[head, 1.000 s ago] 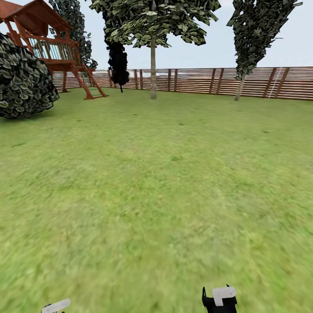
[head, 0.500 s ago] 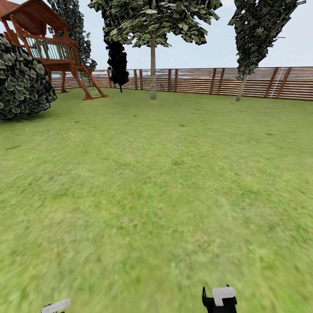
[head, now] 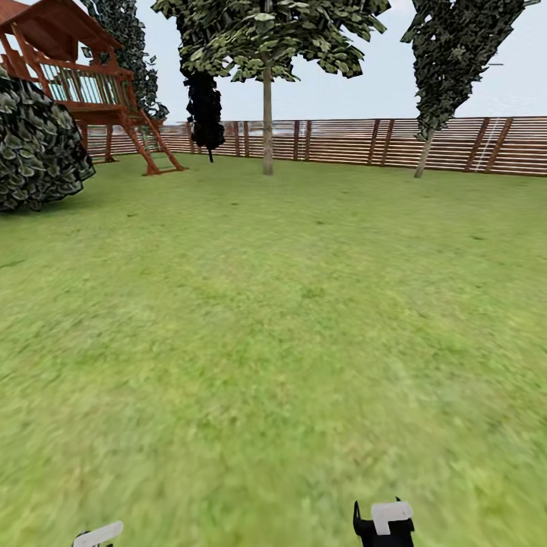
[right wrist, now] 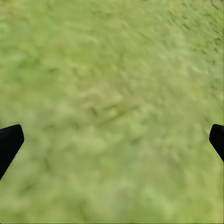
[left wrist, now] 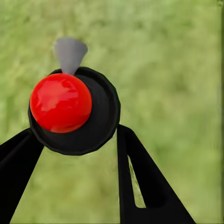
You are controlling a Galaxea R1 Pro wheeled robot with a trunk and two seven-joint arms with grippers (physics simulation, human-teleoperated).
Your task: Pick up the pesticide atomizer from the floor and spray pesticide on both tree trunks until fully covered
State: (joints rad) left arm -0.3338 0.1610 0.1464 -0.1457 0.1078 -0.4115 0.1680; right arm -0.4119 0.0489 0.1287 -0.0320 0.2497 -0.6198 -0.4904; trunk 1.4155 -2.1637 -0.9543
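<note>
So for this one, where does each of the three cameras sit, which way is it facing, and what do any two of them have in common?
Head view: on the robot's head, looking forward and down over the lawn to a tree trunk and the fence; both wrists peek in at the bottom edge.
Left wrist view: near the left gripper, facing grass; the fingers clamp the red-topped pesticide atomizer.
Right wrist view: near the right gripper, facing grass; its fingertips sit wide apart.
Shared: all three show the lawn.
</note>
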